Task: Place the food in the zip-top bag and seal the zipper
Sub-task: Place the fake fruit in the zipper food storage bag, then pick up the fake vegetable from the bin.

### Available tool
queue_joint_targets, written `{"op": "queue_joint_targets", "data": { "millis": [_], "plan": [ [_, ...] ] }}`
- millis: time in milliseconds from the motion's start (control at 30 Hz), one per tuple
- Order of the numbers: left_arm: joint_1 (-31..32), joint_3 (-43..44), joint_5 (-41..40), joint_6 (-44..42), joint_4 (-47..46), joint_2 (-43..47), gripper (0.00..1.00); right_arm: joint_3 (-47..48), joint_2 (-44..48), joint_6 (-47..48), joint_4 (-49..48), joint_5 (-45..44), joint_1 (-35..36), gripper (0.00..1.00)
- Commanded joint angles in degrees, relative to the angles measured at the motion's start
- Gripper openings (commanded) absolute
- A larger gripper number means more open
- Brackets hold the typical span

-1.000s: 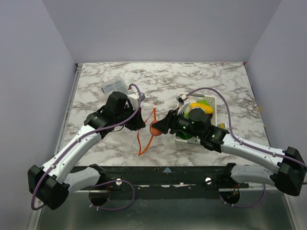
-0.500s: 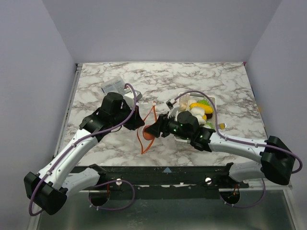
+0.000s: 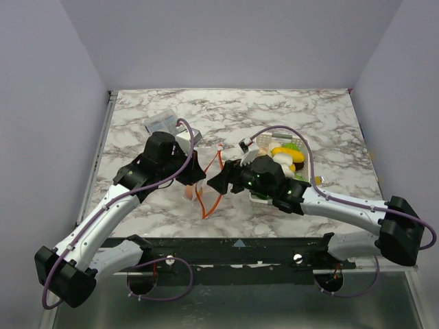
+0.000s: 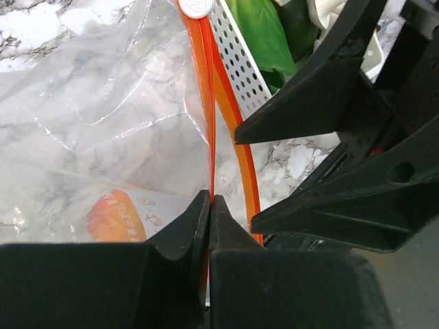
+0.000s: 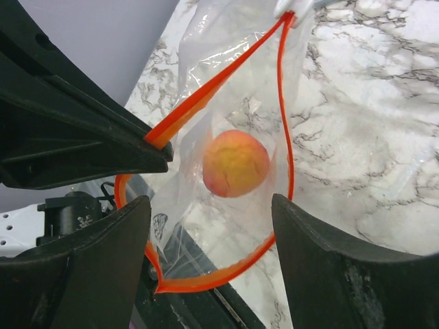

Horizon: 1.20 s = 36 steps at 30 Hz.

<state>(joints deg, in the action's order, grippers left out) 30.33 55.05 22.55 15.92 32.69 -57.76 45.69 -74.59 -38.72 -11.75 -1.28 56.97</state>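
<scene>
The left hand (image 4: 209, 205) is pinched tight on one lip of the zipper (image 5: 285, 103), lifting the zip-top bag (image 4: 103, 103) so its mouth gapes in a loop above the surface (image 3: 240, 110). The right hand (image 5: 209, 205) hovers over that loop, fingers spread wide and empty, and the red-orange fruit (image 5: 235, 163) lies inside the bag. To load well, hold the pinch firm and raise the right hand straight out, clear of the free lip, before fetching more food (image 3: 282, 152) from the basket (image 4: 236, 65)
</scene>
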Motion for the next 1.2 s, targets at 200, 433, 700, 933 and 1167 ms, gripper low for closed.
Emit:
{"op": "queue_joint_targets", "data": {
  "millis": [200, 433, 700, 933, 1167],
  "plan": [
    [-0.36, 0.15, -0.84, -0.41, 0.15, -1.17, 0.0, 2.74, 12.86, 3.8, 17.76, -15.96, 0.35, 0.72],
    [-0.36, 0.15, -0.89, -0.37, 0.19, -1.56, 0.0, 3.61, 17.17, 0.23, 34.91, -36.19, 0.15, 0.72],
    [-0.33, 0.15, -0.4, -0.28, 0.18, -1.83, 0.0, 2.63, 19.52, -5.91, 47.42, -35.13, -18.11, 0.73],
    [-0.36, 0.15, -0.64, -0.35, 0.27, -1.53, 0.0, 0.26, 17.87, -1.11, 38.44, -17.32, -37.87, 0.73],
    [-0.36, 0.06, -0.4, -0.44, 0.26, -1.52, 0.0, 3.9, 7.89, -2.49, 32.63, -11.93, -42.67, 0.73]
  ]
}}
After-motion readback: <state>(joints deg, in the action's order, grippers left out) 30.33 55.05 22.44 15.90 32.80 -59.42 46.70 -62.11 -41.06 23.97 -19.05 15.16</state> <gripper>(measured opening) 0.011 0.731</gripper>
